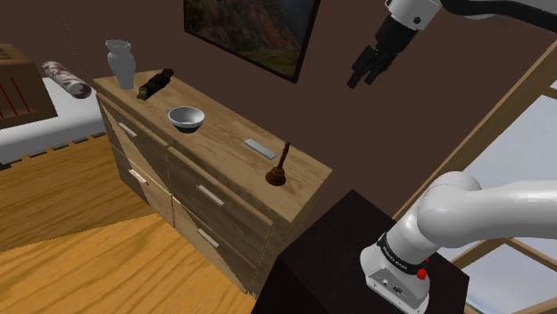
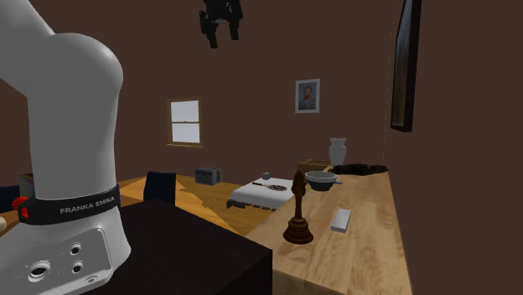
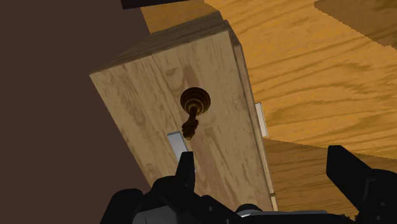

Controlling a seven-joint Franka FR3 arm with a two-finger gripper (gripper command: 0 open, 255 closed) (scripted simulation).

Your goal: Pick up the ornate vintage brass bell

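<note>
The dark brass bell (image 1: 278, 169) stands upright with its thin handle up, near the end of the wooden dresser top (image 1: 223, 134) closest to the stand. In the second exterior view the bell (image 2: 297, 214) sits at the dresser's near edge. My gripper (image 1: 364, 76) hangs high above the dresser, well clear of the bell, open and holding nothing. It also hangs near the ceiling in the second exterior view (image 2: 220, 33). In the wrist view the bell (image 3: 193, 108) lies far below, ahead of my spread fingertips (image 3: 186, 168).
On the dresser stand a grey bowl (image 1: 186, 118), a pale vase (image 1: 119, 62), a dark object (image 1: 154, 83) and a flat grey slab (image 1: 260, 148) beside the bell. A framed picture (image 1: 250, 27) hangs on the wall behind. The dark stand (image 1: 357, 259) adjoins the dresser's end.
</note>
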